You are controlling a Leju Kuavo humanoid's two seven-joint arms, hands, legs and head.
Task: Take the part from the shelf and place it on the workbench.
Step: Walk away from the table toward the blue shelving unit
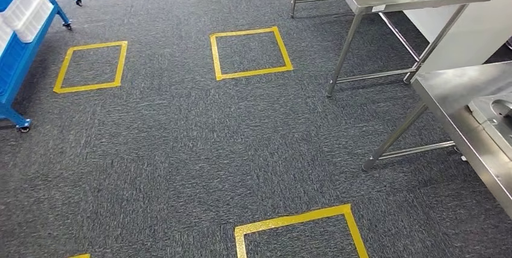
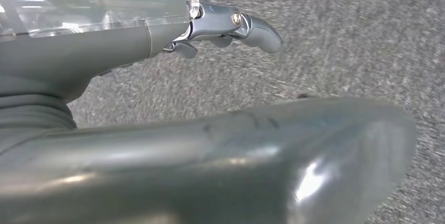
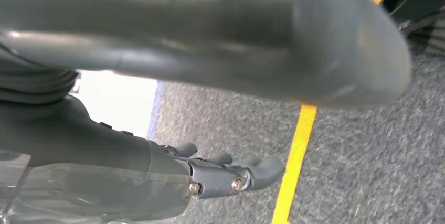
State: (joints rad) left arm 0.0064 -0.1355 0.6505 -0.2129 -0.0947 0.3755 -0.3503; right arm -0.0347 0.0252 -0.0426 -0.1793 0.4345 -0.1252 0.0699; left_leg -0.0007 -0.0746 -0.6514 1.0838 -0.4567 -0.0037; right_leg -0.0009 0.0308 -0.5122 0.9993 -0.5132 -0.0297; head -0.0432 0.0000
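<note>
Shelf apparently far from robot hand.

Looked all over, zero readable text, labels, brands or numbers anywhere. Only markings around: yellow tape squares on the grey carpet, plain outlines, nothing written inside. Same deal for the yellow tape line in the right wrist view, just a bare stripe. Nothing legible on the steel counter at 3 o'clock or the blue shelf at 9 o'clock either.
</note>
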